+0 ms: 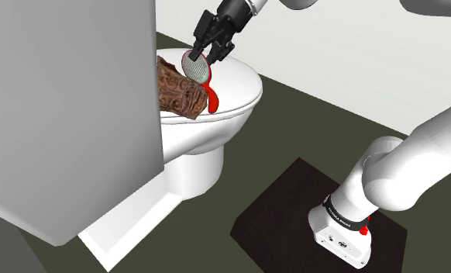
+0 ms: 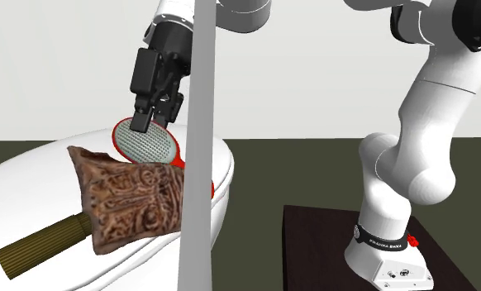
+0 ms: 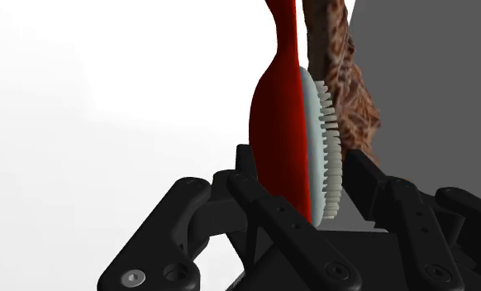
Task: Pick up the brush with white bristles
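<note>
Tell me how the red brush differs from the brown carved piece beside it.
The red brush is smooth with white bristles; the brown carved piece is mottled, with an olive ribbed handle. The claw clasps the red brush's head; the brown carved piece lies loose on the toilet lid. Both have handles.

A white toilet (image 1: 201, 147) with its lid shut stands on a dark olive floor (image 1: 309, 124), with a plain white wall (image 1: 332, 46) beyond it. On the lid lies a brown carved fan-shaped piece (image 2: 131, 198) with a ribbed olive handle (image 2: 40, 248). A tall grey panel (image 1: 69, 116) rises close by at the shoulder view's left. A dark brown box-like pedestal stands on the floor to the right.
</note>
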`<state>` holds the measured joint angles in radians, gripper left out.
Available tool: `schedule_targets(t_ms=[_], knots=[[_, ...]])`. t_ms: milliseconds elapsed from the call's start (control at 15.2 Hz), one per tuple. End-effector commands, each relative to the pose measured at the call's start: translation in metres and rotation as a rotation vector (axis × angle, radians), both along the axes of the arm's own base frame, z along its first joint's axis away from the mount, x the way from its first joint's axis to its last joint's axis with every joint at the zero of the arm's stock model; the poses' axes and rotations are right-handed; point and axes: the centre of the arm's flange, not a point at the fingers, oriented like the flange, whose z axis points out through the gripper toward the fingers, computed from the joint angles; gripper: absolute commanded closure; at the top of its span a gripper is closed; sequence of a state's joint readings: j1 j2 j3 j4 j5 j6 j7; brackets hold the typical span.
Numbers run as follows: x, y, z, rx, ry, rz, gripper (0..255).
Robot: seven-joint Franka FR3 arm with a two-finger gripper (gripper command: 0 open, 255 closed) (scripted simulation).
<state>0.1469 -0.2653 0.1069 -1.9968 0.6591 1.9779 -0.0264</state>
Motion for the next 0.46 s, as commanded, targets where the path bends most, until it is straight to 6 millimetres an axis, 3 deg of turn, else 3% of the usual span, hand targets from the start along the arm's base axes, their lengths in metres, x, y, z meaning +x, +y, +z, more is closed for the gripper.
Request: schedule_targets(t_ms=[0, 264, 396], knots=[[0.0, 0.001, 0.011, 0.0, 0.0, 0.0, 255], [0.0, 0.001, 0.032, 0.0, 0.0, 0.0, 255], [0.0, 0.001, 0.033, 0.0, 0.0, 0.0, 255]])
